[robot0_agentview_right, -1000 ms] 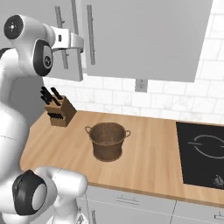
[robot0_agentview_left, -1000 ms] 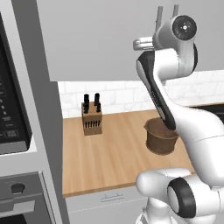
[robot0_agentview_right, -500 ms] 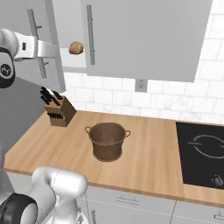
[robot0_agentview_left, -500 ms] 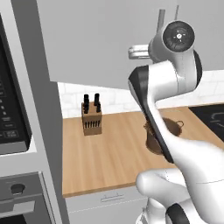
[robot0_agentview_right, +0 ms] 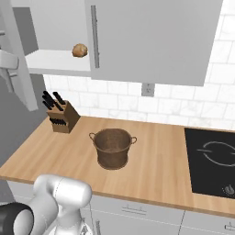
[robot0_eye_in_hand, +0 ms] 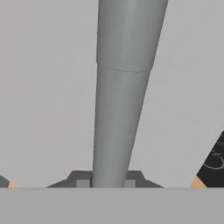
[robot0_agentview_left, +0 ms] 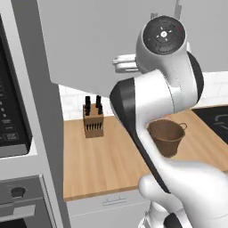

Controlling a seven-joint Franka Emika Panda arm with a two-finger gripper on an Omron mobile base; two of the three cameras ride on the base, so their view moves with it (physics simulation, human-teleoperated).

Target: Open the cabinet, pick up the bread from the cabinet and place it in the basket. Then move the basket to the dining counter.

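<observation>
Handle [robot0_eye_in_hand: 124,92] first, since that's what's right in front of my hand cam: a silver bar running up between the fingertips, and the gripper [robot0_eye_in_hand: 105,183] looks clamped on it. It's stiff metal, smooth, so I'd guess it could slip a bit if I pull at an angle, but it won't bend or care how hard I squeeze.

Door [robot0_agentview_left: 93,42] is swung out on the left, and from the right cam the cabinet [robot0_agentview_right: 59,60] is open with the white shelf showing.

Basket [robot0_agentview_right: 112,147] sits on the worktop [robot0_agentview_right: 156,160] below, upright, empty as far as I can see, knife block [robot0_agentview_right: 62,117] off to its left and well apart. Woven and rigid-looking, probably light; I'd go for the rim or one of the small side handles.

Bread [robot0_agentview_right: 80,50] is up on the shelf toward the back, just beside the closed door's handle. Small, round, probably soft and very light, so I'd pinch it across the middle gently, not crush it. Round shape could roll if I nudge it first.
</observation>
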